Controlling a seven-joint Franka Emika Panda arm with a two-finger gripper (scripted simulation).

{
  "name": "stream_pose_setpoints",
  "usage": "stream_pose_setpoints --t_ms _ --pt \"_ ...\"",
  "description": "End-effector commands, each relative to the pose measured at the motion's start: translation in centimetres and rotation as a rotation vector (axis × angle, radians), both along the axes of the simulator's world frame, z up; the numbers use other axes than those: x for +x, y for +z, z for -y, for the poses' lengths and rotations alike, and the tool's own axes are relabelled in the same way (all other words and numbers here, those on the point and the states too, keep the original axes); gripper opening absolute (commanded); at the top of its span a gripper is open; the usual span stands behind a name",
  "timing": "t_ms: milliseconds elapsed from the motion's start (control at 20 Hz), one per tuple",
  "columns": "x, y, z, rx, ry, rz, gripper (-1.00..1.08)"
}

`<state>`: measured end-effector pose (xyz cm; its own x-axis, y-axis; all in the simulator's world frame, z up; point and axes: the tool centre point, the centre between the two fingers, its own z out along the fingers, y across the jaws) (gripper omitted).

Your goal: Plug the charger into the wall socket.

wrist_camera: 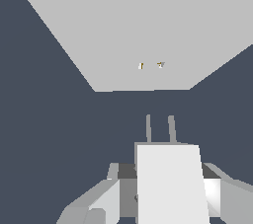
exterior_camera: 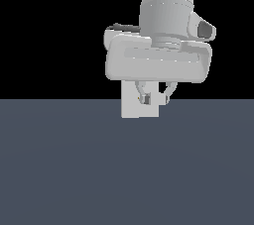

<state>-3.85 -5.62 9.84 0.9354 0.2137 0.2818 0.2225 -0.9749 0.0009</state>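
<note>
Exterior view: the arm's wrist and hand fill the upper middle of the picture, hanging over a flat dark grey-blue floor with black behind it. Below the wide pale hand body, the gripper points down, its two thin fingers curving inward toward each other. Behind them stands the wall socket, an upright off-white panel whose lower edge meets the floor; the hand covers its top part. From here the charger cannot be made out, since everything around the fingertips is the same pale colour.

The wrist view is clearer. The charger is a plain off-white block sitting between the two fingers, which press against its sides, so the gripper is closed around it. Two thin grey prongs stick out of the block's far face, side by side and roughly parallel, pointing toward the wall socket. The socket appears as a broad pale panel across the far part of this picture, with two tiny dark-and-yellowish marks close together near its middle. A band of dark floor shows between the prong tips and the panel's nearer edge, so the prongs are not in contact with it. The prongs sit a little to the right of the two marks.
</note>
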Motion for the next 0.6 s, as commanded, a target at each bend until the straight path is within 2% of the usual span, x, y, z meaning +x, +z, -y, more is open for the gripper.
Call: stream_pose_setpoints --t_ms 0,550 --pt "0.03 0.14 -0.11 0.000 0.019 -0.001 -1.00" --pt "0.02 0.16 -0.15 0.000 0.026 -0.002 -1.00"
